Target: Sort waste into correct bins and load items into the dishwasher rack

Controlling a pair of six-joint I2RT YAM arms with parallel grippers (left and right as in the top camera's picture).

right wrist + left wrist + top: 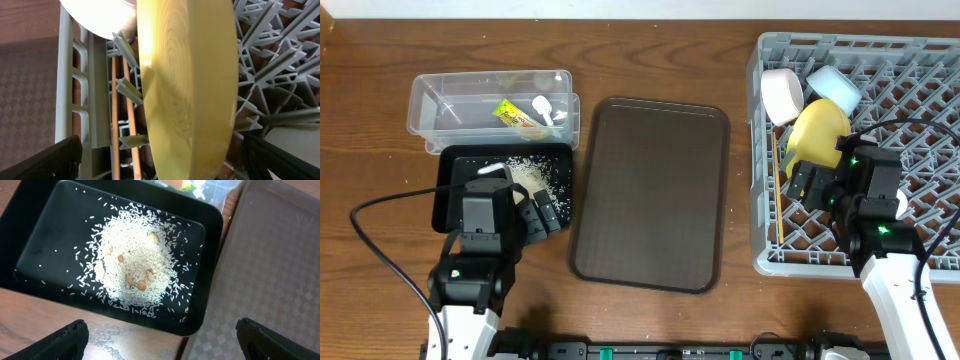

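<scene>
Wrapper (516, 115) lettering too small.

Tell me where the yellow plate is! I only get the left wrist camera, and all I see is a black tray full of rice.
Observer: The yellow plate stands on its edge in the grey dishwasher rack, near the rack's left side.
Operator: Is anything else in the rack?
Observer: Yes, a white bowl and a light blue bowl sit in its far left corner, just beyond the plate.
Operator: And the chopsticks?
Observer: The wooden chopsticks lie flat in the rack along its left wall, beside the plate.
</scene>
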